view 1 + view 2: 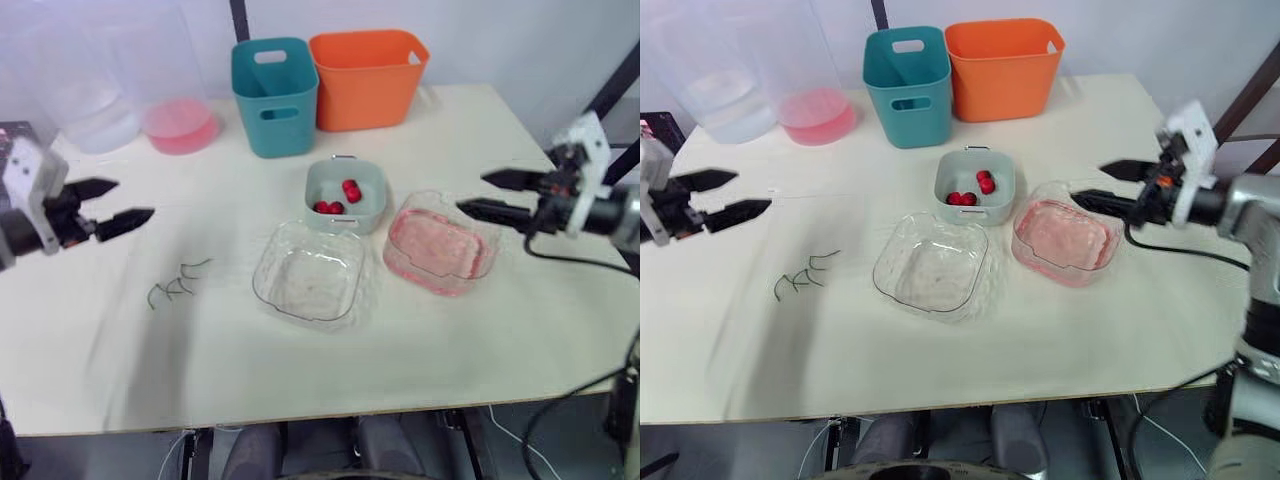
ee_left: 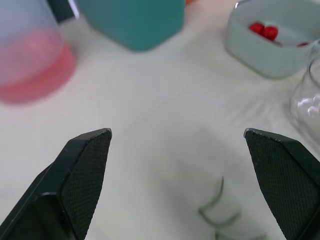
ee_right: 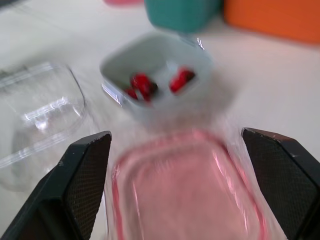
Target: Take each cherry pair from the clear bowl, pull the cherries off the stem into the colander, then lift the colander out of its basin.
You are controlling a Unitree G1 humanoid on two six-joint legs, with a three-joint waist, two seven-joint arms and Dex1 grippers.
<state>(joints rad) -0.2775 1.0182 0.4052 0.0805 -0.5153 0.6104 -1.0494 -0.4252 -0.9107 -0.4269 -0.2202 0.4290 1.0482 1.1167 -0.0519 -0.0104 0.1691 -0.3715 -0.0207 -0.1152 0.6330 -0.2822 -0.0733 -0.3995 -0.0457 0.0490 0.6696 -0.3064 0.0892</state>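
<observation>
The clear bowl (image 1: 310,272) sits mid-table and looks empty. Just behind it, the pale green colander (image 1: 345,195) holds a few red cherries (image 1: 351,188). Bare green stems (image 1: 176,283) lie on the table to the bowl's left. My left gripper (image 1: 135,198) hovers open over the table's left side, above and left of the stems, holding nothing. My right gripper (image 1: 470,192) is open above the right edge of a pink-tinted clear container (image 1: 440,250), pointing toward the colander. The right wrist view looks over that container (image 3: 185,195) to the colander (image 3: 157,75).
A teal bin (image 1: 275,95) and an orange bin (image 1: 368,75) stand at the back of the table (image 1: 300,380). Two tall clear tubs, one pink at the bottom, stand at the back left. A black cable (image 1: 570,262) trails from the right arm.
</observation>
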